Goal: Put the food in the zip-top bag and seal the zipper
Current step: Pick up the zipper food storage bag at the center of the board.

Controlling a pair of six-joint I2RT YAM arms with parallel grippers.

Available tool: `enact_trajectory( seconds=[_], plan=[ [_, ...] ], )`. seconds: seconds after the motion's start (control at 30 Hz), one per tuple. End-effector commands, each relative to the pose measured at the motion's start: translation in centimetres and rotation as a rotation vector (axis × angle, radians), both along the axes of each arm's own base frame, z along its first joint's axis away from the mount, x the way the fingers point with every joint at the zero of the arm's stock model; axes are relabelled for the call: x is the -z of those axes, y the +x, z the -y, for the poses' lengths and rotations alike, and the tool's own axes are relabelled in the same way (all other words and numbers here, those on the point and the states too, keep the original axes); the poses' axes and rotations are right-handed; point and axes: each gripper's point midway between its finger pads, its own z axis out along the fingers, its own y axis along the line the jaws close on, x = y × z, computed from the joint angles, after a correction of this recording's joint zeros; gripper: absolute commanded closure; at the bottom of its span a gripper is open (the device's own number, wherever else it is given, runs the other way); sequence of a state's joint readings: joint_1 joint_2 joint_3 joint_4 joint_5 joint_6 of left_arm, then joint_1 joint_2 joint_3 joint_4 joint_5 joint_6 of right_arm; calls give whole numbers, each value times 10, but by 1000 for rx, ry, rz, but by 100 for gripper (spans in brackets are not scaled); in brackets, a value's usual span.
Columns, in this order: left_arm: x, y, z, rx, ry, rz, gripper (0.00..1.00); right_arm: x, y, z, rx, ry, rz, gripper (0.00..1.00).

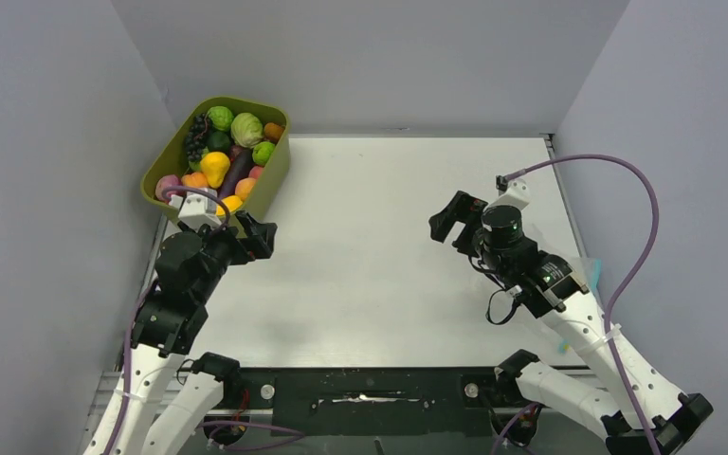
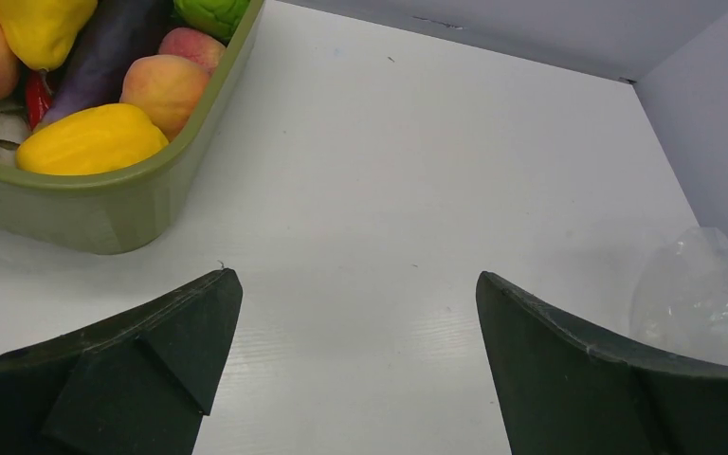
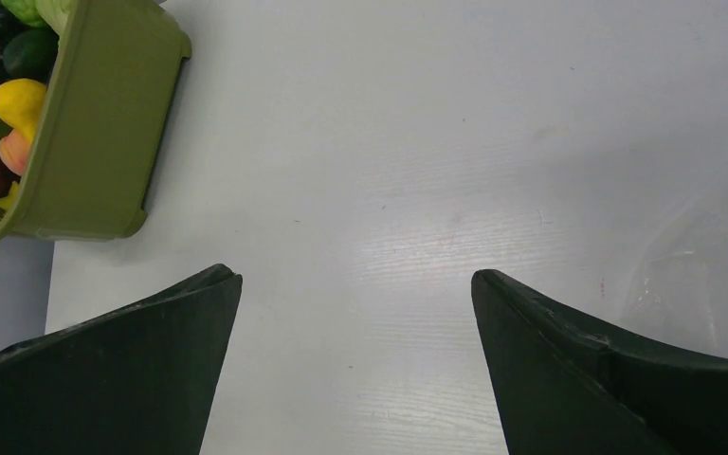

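My left fingers (image 2: 133, 379) and right fingers (image 3: 588, 379) are spread, empty; zip-top bag (image 3: 711, 256) cut off right of them

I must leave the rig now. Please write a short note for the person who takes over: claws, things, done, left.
Left claw: open, empty, above the table beside the olive-green tub.
Right claw: open, empty, over the middle of the table.
Toy food: in the tub.
Zip-top bag: crumpled at the table's right edge; no food seen in it.
Done: nothing.
Left: move the food into the bag, then close it.
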State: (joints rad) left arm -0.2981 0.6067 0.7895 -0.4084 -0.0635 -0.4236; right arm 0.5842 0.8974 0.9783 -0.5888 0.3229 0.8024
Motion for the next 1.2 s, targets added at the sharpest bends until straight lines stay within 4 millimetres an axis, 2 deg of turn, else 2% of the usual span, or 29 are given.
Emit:
enact_trajectory(
  seconds=[0.0,0.3,0.4,0.5,0.6,0.7,0.83,0.9,1.0,1.17],
  plan=[
    [-14,4,-3,-14,7,46,2,-25,2,0,19,58,73,2],
    [-21,19,-13,-100,9,34,5,-12,2,-5,-8,52,55,2],
    [-22,25,-18,-127,31,28,5,-7,4,1,32,31,35,2],
    [-26,31,-18,-133,47,30,5,1,6,21,160,-20,-23,2],
    [-32,33,-9,-79,46,72,5,13,4,46,291,-98,-98,0],
    [-30,31,4,-4,23,110,5,26,5,65,408,-121,-138,7],
    [-19,25,16,78,29,137,5,54,-2,93,556,-116,-247,18],
    [-12,22,17,103,56,140,5,69,-6,102,612,-119,-288,24],
    [0,19,14,101,86,139,5,87,-11,114,682,-124,-350,27],
    [11,16,11,91,94,116,5,107,-6,125,739,-139,-418,37]
  ],
)
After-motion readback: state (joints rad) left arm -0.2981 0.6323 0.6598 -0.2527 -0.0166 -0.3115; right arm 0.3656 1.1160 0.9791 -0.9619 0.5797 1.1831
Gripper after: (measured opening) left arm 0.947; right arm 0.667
